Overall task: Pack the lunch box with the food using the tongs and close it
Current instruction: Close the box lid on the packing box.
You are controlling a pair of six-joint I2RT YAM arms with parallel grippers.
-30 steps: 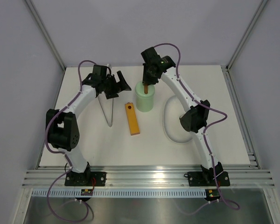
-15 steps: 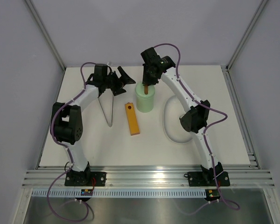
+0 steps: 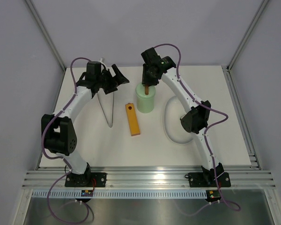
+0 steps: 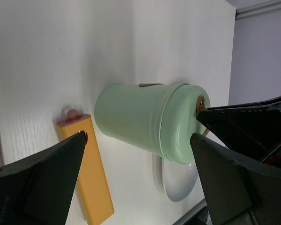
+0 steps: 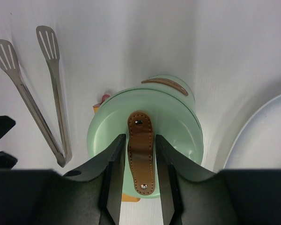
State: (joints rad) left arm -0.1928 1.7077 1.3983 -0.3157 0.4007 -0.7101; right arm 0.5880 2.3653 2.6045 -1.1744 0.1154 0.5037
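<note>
The mint-green lunch box stands upright at the table's middle back with its lid on. My right gripper hangs straight over it. Its fingers sit on either side of the brown handle, a thin gap on each side, so it is open. My left gripper is wide open and empty, in the air left of the box. The grey tongs lie flat on the table below it, also seen as tongs in the right wrist view. No food shows.
A long orange block lies just left of the box, near the tongs' joined end. The white oval plate lies right of the box, partly under my right arm. Frame rails border the table on both sides.
My right gripper's jaws have parted slightly from the lid's handle. My left arm has risen a little, still beside the box. The box and lid have not moved.
</note>
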